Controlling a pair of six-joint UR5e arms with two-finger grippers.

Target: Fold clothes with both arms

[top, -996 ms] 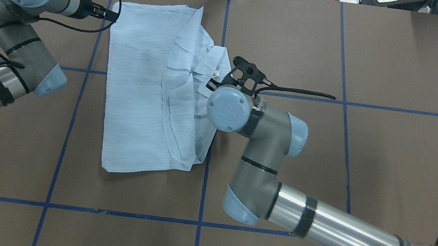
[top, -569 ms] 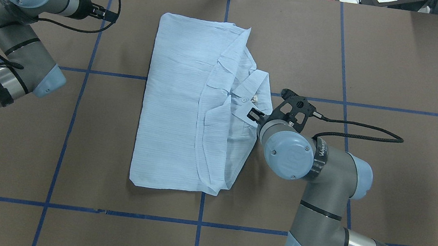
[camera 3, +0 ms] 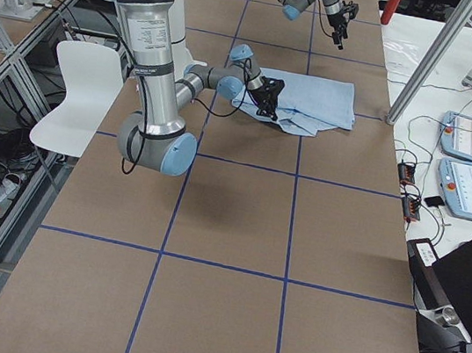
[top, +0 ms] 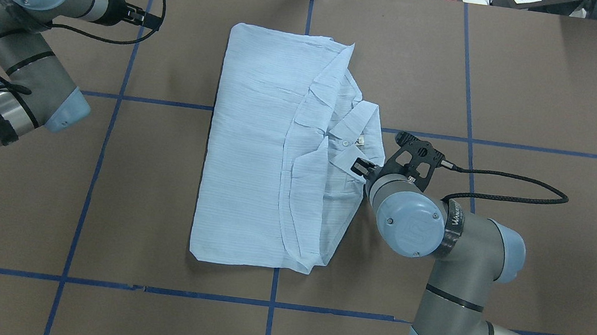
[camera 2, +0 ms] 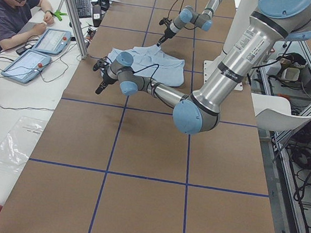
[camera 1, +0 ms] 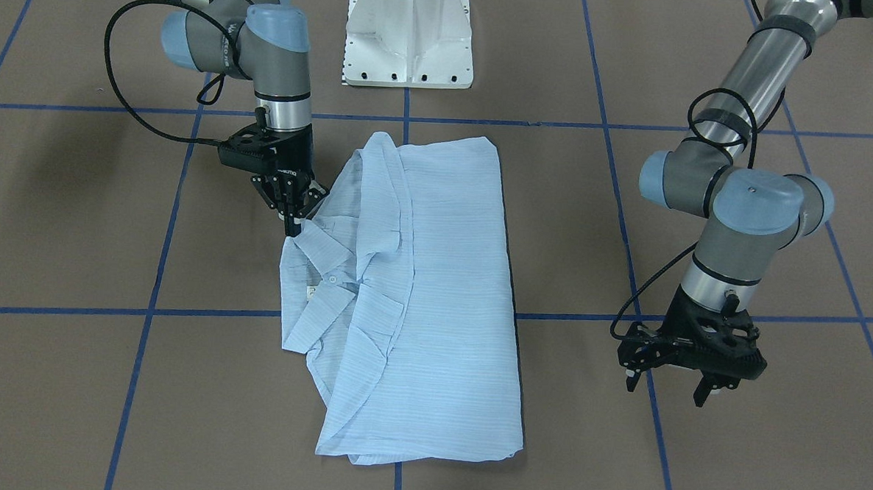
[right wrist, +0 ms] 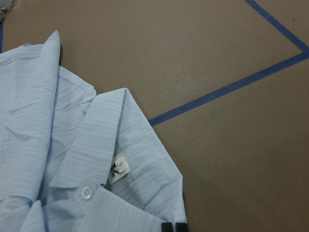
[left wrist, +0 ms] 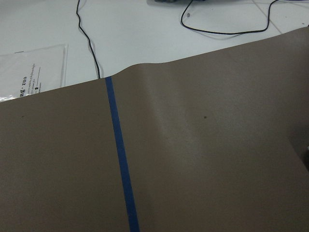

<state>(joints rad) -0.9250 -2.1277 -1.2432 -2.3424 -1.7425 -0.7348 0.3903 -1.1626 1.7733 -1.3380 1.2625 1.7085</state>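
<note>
The pale-blue shirt lies folded in a long rectangle at the table's middle, collar on its right side; it also shows in the front-facing view. My right gripper is shut on the shirt's edge just below the collar, low at the table. The right wrist view shows the collar, a white button, a size label and the pinching fingertips. My left gripper is open and empty above bare table, well left of the shirt.
The white pedestal base stands at the robot's side of the table. Blue tape lines cross the brown table cover. Beyond the far edge lie cables and a plastic bag. An operator sits by tablets.
My right gripper has dragged the shirt to the right across the table, toward the centre line. The left arm has not moved.
</note>
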